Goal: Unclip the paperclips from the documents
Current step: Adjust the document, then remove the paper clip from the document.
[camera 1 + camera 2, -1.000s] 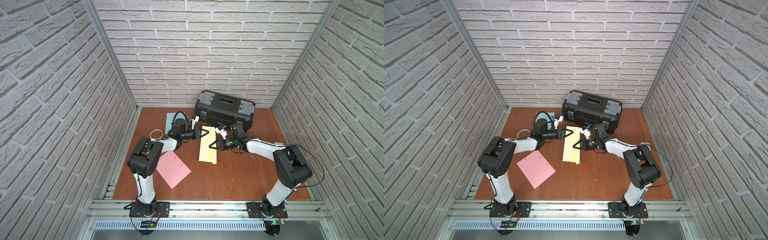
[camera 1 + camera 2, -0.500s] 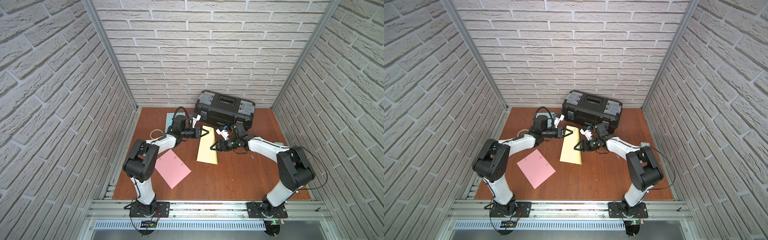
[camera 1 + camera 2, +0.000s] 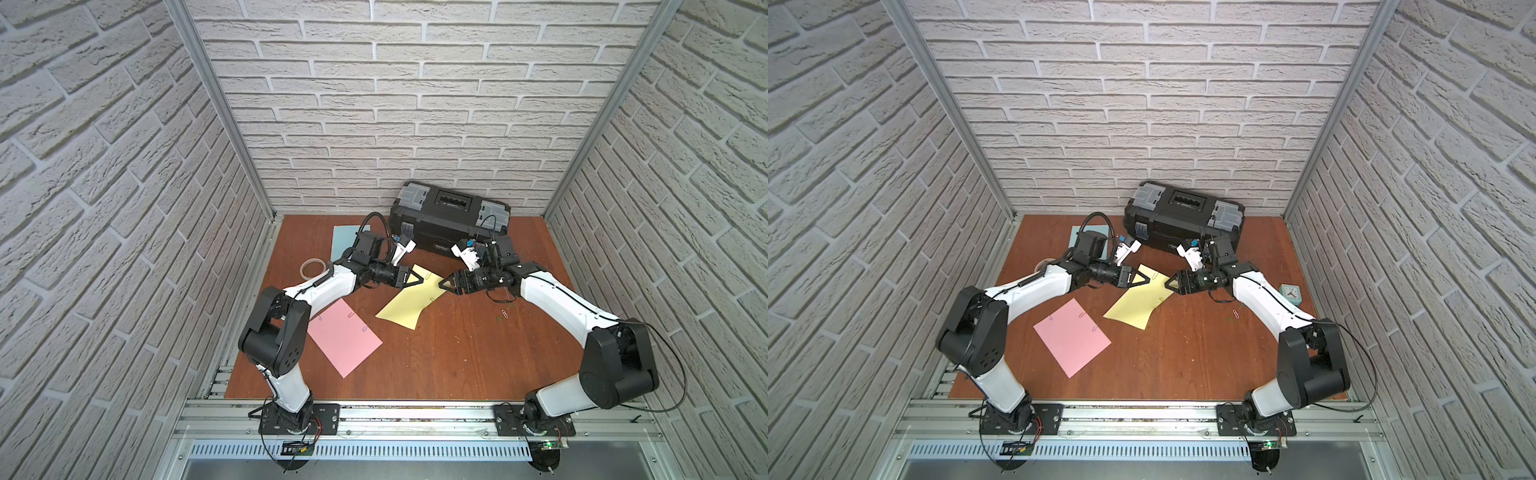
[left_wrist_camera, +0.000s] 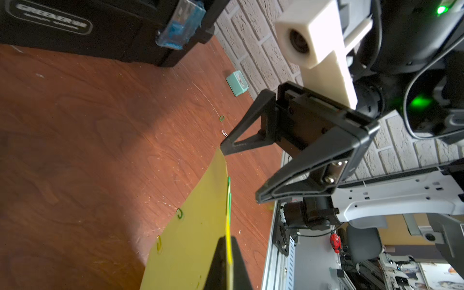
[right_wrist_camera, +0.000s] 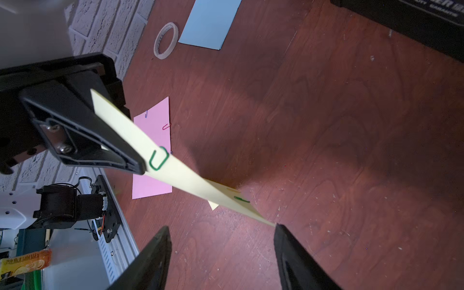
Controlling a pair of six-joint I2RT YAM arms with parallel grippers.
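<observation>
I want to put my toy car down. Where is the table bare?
Biggest bare patch: the table, front middle, between the pink sheet, right arm and front rail. Also bare: the corner right of the toolbox. Crowded: back left, with tape roll, blue sheet and left arm; loose clips lie by the right arm.

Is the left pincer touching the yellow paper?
Touching. The right wrist view shows the left pincer shut on the edge of the yellow paper, with the paper coming out from between its jaws.

Yellow sheet [image 3: 409, 305], one end aloft, green paperclip [image 5: 158, 160] on its edge; pink sheet [image 3: 345, 338] and light blue sheet [image 5: 208, 22] flat.
</observation>
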